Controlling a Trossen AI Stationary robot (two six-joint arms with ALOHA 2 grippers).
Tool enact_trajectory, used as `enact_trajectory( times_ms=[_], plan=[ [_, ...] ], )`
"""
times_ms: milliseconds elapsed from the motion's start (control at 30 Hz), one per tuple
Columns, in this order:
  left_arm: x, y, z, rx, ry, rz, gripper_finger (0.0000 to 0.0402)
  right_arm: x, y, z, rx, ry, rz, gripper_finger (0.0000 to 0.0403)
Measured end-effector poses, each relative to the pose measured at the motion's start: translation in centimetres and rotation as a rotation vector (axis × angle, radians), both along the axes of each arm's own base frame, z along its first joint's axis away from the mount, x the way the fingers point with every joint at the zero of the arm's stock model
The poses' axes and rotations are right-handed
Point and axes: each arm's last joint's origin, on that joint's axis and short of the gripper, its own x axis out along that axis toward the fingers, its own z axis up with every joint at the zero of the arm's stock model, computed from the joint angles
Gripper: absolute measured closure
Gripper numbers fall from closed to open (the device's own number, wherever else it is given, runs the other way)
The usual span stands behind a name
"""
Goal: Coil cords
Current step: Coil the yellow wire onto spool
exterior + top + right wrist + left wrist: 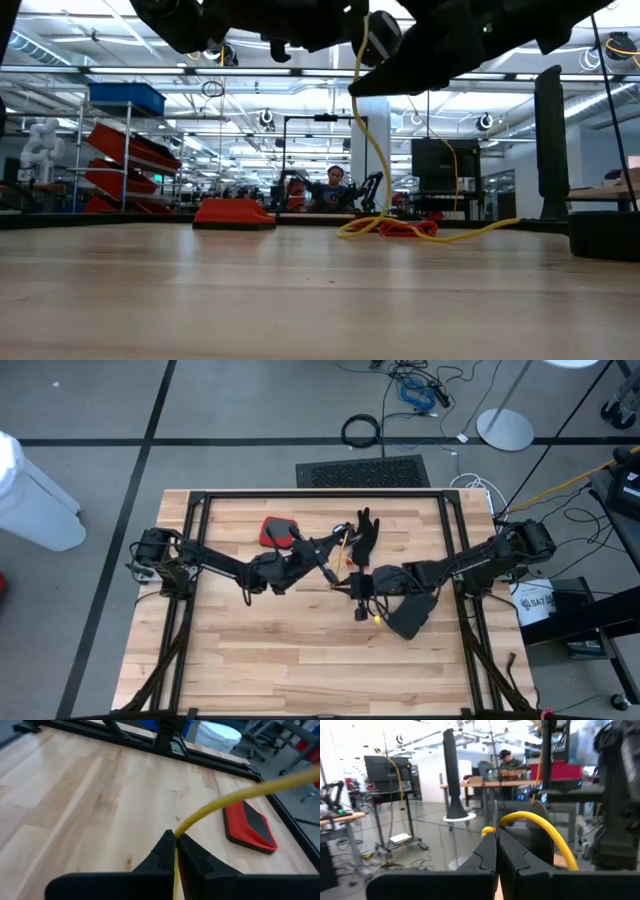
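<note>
Wood desk [250, 660]: pale planks, black frame, centre frame.
Room: grey floor, shelving behind.
Jaws: both grippers, left [496, 837] and right [176, 839], clamped on yellow cord [235, 799].

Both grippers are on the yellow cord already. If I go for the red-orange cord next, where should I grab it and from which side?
Judging by the low view, the red-orange cord lies bunched flat on the table with yellow cord loops around it. Probably pinch a raised loop from straight above; a side approach would snag the yellow.

On the bench [300, 660], the glove [366, 532] is lying right of the pad [277, 531]; the cords [400, 228] are lying beside the glove, toward the bench's middle.
</note>
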Motion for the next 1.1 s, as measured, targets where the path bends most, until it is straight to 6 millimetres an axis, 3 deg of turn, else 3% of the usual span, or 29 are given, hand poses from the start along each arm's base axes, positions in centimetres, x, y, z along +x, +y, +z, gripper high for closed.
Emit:
enact_trajectory(
  times_ms=[633, 867, 1100],
  plan=[
    [-0.2, -2.2, 0.6, -0.087, -0.123, -0.204, 0.0402, 0.0, -3.0, -0.7, -0.020, 0.079, -0.098, 0.0403],
    [-1.2, -3.2, 1.3, -0.012, 0.105, -0.203, 0.0402, -0.5, -2.9, -1.6, -0.024, 0.184, -0.100, 0.0403],
    [-3.6, -3.8, 2.2, 0.018, 0.384, -0.251, 0.0402, -0.9, -3.0, -2.1, -0.030, 0.241, -0.130, 0.0403]
  ],
)
